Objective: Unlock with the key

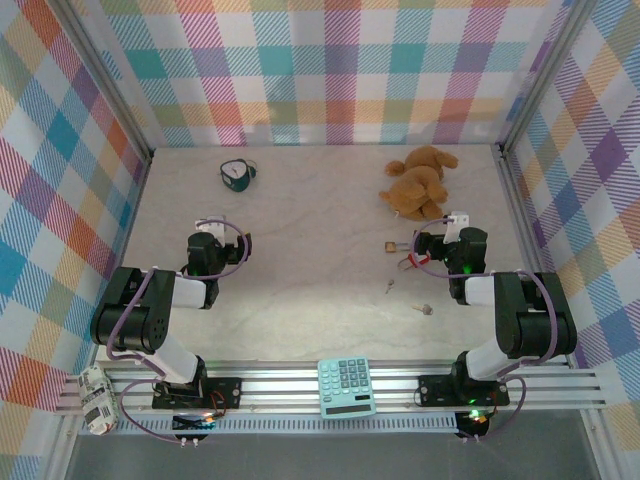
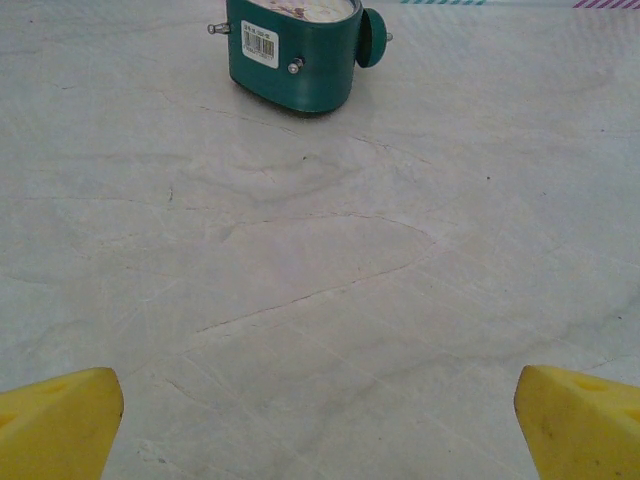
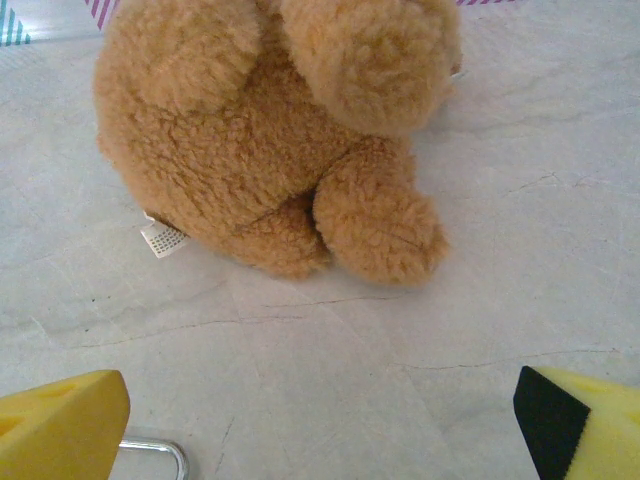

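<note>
Two claws gape wide: left claw (image 2: 320, 425) and right claw (image 3: 320, 425), broad bare table (image 1: 300, 230) between them. We find the key (image 1: 390, 286) near the right claw's left, lock (image 1: 387, 246) just beyond; bear (image 3: 270, 150) close ahead, clock (image 2: 295, 55) ahead of the left claw.

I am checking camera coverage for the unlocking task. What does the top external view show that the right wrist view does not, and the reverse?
Top external view: the round teal alarm clock, the teal plastic calculator, a small silver item, perhaps the key, and the left gripper. Right wrist view: a white fabric label and a bent silver metal loop beside one yellow fingertip. Shared: the brown plush teddy bear and the right gripper.
</note>
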Controlling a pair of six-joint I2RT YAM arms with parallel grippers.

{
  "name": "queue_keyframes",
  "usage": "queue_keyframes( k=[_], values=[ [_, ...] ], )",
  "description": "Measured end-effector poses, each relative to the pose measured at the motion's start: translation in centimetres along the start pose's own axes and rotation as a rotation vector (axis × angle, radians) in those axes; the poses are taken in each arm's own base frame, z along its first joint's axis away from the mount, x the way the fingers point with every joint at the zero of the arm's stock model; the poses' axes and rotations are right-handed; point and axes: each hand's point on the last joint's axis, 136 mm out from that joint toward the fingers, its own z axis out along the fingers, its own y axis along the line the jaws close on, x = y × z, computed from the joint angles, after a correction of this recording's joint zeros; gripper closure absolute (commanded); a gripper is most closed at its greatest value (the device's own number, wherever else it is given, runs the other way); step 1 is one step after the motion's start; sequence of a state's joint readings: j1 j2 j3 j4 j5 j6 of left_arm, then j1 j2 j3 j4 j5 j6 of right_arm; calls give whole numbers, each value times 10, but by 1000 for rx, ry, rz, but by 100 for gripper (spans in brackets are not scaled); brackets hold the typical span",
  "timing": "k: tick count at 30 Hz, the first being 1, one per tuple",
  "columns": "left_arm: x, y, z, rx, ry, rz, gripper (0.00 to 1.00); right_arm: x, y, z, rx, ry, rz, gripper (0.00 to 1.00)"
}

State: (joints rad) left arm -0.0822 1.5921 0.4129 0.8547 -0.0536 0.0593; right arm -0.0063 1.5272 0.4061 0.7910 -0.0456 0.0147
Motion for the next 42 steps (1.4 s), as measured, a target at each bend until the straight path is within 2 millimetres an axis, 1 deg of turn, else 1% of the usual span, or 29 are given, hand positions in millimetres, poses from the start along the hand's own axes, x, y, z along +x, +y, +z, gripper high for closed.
queue_keyframes(
  k=[18,25,34,37,38,40,41,42],
  values=[
    [0,0,0,0,0,0,0,0,0,0,0,0,0,1],
    [-1,8,0,-45,-4,-15,0,0,0,0,0,-1,0,1],
    [-1,9,0,-53,-5,-19,0,0,0,0,2,0,0,1],
    [0,9,-2,-54,3,-18,0,1,0,2,21,38,-1,1],
    [0,9,-5,-55,15,-17,0,-1,-1,4,35,67,1,1],
    [-11,9,-14,-55,32,-21,0,-19,0,6,60,95,13,1],
    [-25,8,-20,-54,23,-35,0,-37,2,5,66,81,19,1],
    [-49,6,-29,-46,-10,-60,0,-57,6,0,71,49,23,1]
  ],
)
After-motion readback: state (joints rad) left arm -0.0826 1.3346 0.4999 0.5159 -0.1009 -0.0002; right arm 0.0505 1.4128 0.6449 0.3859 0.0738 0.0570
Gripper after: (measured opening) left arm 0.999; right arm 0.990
